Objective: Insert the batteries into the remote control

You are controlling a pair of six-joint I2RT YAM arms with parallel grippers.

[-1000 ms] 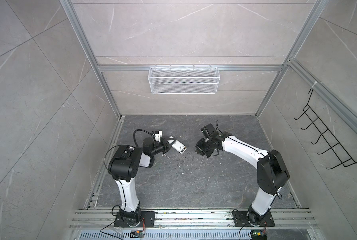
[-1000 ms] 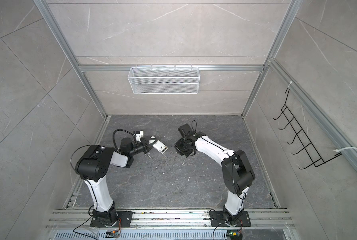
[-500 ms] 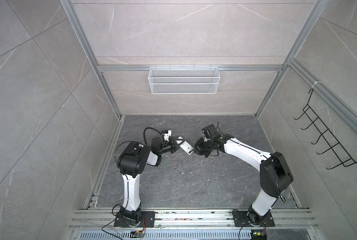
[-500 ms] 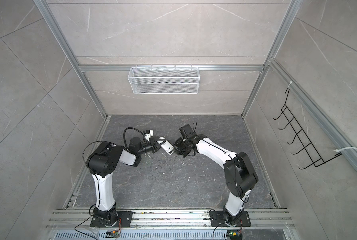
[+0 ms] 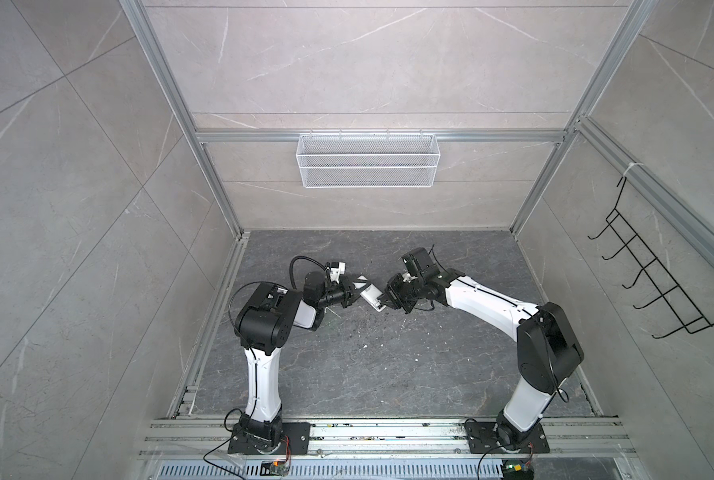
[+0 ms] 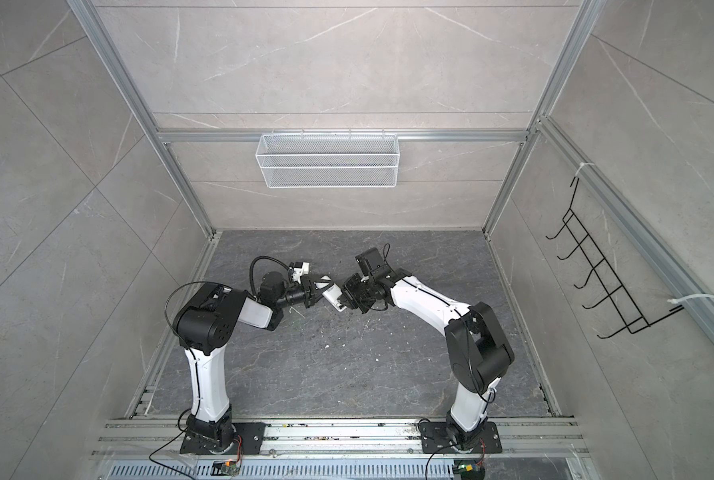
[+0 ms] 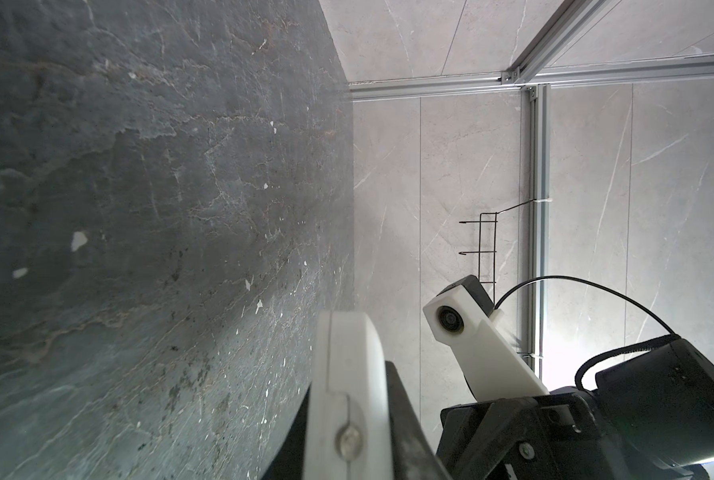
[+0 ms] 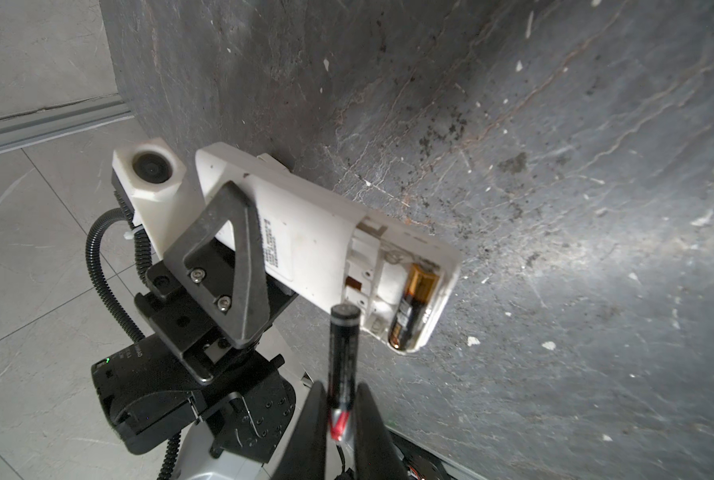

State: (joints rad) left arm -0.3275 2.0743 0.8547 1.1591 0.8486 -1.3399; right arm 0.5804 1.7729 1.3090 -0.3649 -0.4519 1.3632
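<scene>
White plastic remote [image 8: 305, 245], seen from its back. It is clamped by the closed left hand [image 5: 354, 292] at the end away from its compartment [image 8: 392, 286] and appears to be held clear of the desk [image 8: 554, 166]. The compartment is uncovered. One seated battery [image 8: 415, 303] lies in the bay along the remote's outer edge, and the empty bay [image 8: 372, 299] is seen next to it. A second battery [image 8: 343, 353] is pinched at one end by the closed right hand [image 8: 341, 409]. Its free end is held just short of the remote, near the empty bay, and no contact can be made out.

Risks, as judged:
- **Pivoting:** the second battery is gripped at one end only, so it may be swung in the pads when it is pressed against the bay wall or a contact.
- **Jamming:** if it is not laid parallel to the seated battery, it may be wedged across the bay.
- **Levering:** a push on the remote's unsupported end may tilt it in the left hand.
- **Loss:** if released early, the battery may be dropped to the desk and rolled away.
- **Polarity:** this cannot be checked here.
</scene>
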